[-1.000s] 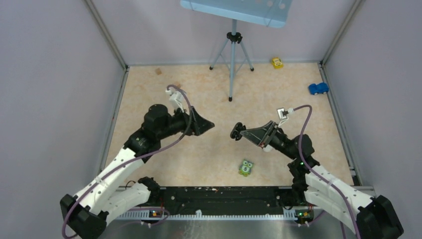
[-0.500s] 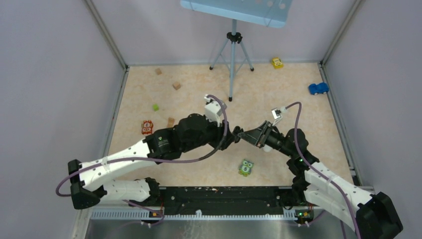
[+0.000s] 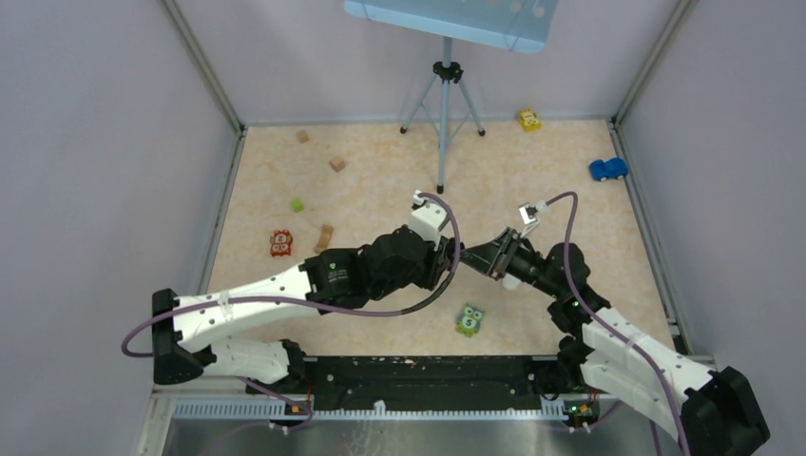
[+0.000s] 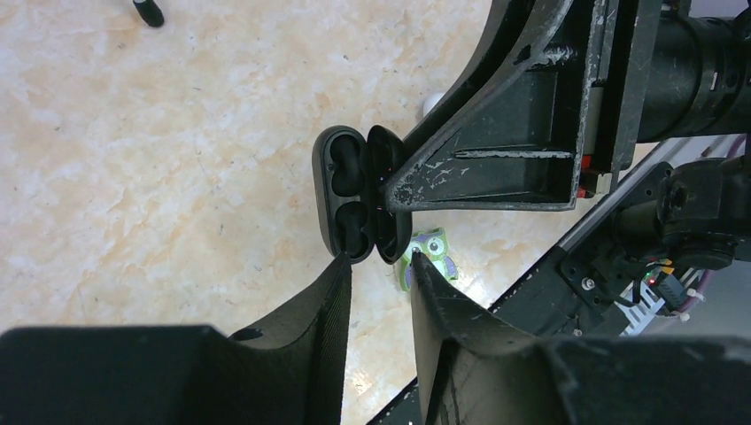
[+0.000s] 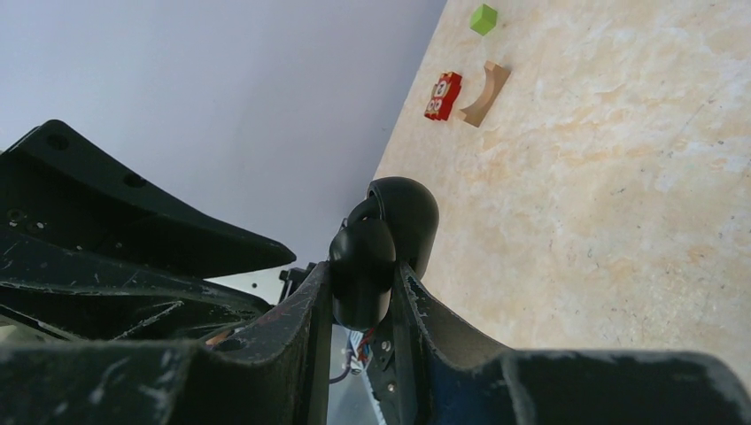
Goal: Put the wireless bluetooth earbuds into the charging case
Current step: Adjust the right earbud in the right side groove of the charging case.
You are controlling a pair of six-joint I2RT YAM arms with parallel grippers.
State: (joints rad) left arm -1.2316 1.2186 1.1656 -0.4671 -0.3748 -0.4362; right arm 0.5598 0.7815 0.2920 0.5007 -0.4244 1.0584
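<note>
The right gripper [image 5: 361, 276] pinches the open black charging case [image 4: 347, 202] above the table [image 3: 285, 180]; the left gripper [image 4: 379, 262], fingers slightly spread, sits at the case's lower end; whether earbuds fill its 2 wells, I cannot tell.

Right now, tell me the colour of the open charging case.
The charging case is black; the left wrist view shows it best.

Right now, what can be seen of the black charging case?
The black charging case is a glossy, pebble-shaped plastic shell, hinged open, with two dark wells in one half; whether buds sit in them is unclear. The right gripper clamps it above the table. The left gripper has fingertips close to its free end.
</note>
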